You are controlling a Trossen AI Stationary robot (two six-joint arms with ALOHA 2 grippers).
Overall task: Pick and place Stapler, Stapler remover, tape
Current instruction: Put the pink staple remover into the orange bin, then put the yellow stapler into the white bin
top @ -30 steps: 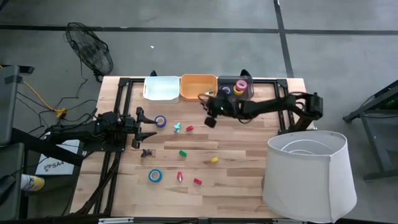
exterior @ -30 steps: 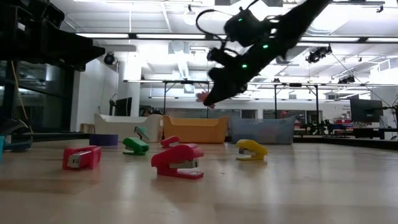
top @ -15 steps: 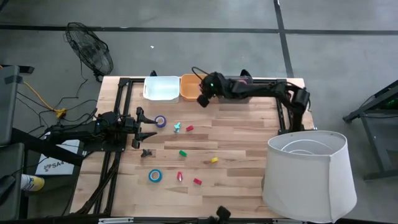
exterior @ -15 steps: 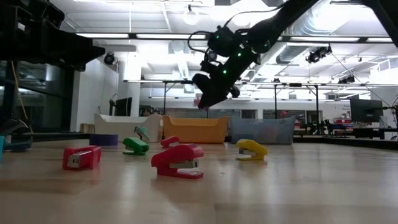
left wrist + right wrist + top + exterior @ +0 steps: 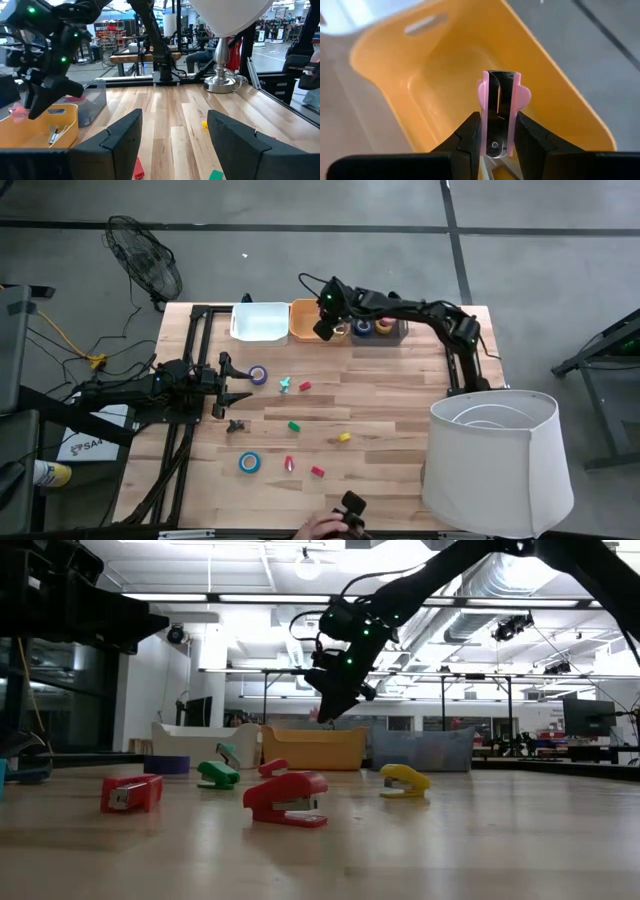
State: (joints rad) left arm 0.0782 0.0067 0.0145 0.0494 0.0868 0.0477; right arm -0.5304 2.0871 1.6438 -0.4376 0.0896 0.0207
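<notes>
My right gripper hangs over the orange bin at the table's far edge, shut on a pink staple remover with a metal middle. The low view shows the gripper high above the table. My left gripper waits open at the table's left. A purple tape roll and a blue tape roll lie flat on the wood. Small staplers lie about: green, yellow, red. More tape rolls sit in the dark bin. My right gripper pinches the staple remover between its two fingers, which press on its pink sides at the end nearest the wrist. The fingers slant down from the table's right. The remover sticks out beyond the fingertips, lifted clear above the inside of the orange bin.
A white bin stands left of the orange one. A lamp with a big white shade fills the near right corner. A black staple remover lies near my left gripper. A person's hand shows at the near edge.
My right gripper has carried the pink staple remover from over the wood in front of the orange bin toward the far edge, to above the orange bin, tipping its fingers. A person's hand has come in at the near edge.
</notes>
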